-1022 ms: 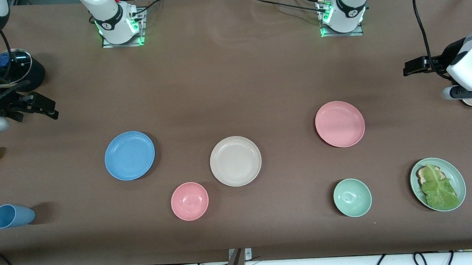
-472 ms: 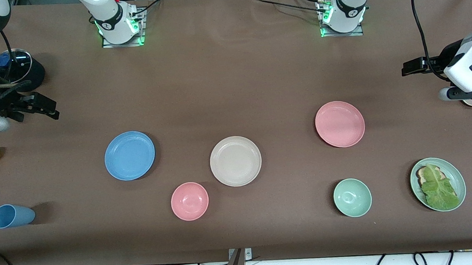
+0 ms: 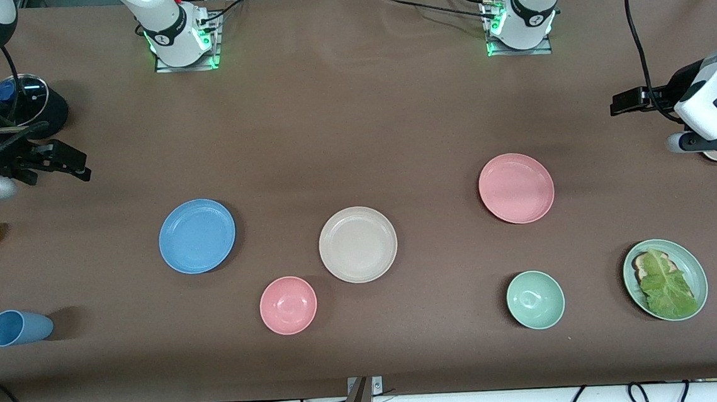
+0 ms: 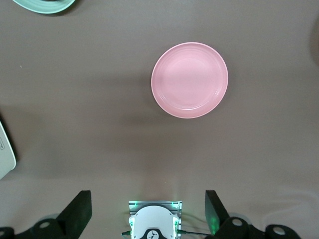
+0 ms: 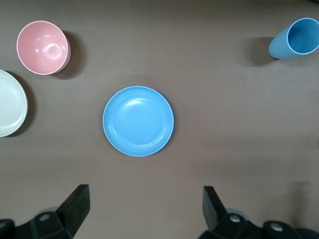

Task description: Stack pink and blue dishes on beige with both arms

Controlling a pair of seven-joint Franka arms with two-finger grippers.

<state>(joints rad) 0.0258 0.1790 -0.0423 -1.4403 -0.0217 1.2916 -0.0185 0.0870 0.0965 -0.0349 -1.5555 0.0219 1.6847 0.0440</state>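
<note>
My right gripper (image 5: 144, 211) hangs spread wide and empty by the table edge at my right arm's end, the blue plate (image 3: 197, 236) toward the middle from it. The beige plate (image 3: 358, 244) sits mid-table. The pink plate (image 3: 516, 188) lies inward of my left gripper (image 4: 148, 213), likewise wide apart, holding nothing

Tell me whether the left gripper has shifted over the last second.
No. The left gripper has stayed in place, still far from the pink plate.
</note>
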